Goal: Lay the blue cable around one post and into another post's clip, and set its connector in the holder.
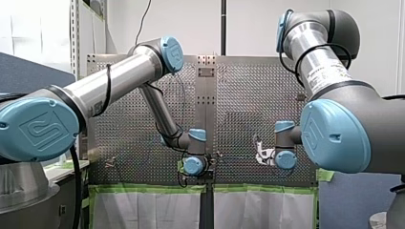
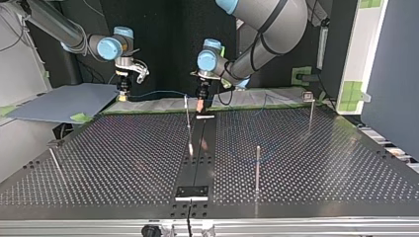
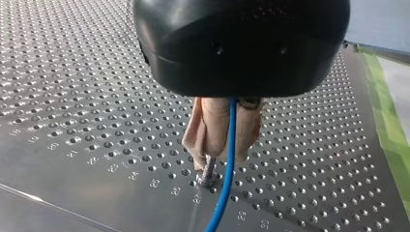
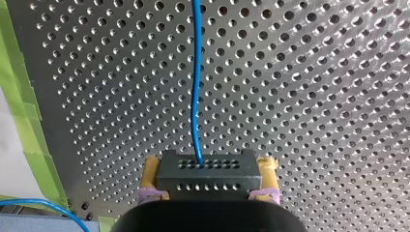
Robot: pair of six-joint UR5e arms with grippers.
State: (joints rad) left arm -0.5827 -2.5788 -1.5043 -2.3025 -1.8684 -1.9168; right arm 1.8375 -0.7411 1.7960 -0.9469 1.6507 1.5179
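Note:
My left gripper (image 3: 223,155) has beige pads shut on the blue cable (image 3: 228,145), just above a small metal stud (image 3: 208,177) on the perforated plate. The cable hangs down past the stud. My right gripper (image 4: 209,166), with yellow pads, is shut on the dark grey connector (image 4: 208,180), and the cable (image 4: 195,87) runs straight ahead from it over the plate. In the top view my left gripper (image 2: 199,105) hangs at the far middle beside a thin post (image 2: 187,116), and my right gripper (image 2: 121,93) is further left. The thin cable (image 2: 158,92) spans between them.
More thin posts stand on the plate (image 2: 257,168), (image 2: 311,111), (image 2: 54,160). A black strip with a small holder block (image 2: 192,191) runs down the plate's middle in the top view. Green tape (image 4: 19,96) marks the plate's edge. A grey sheet (image 2: 59,101) lies at the top view's far left.

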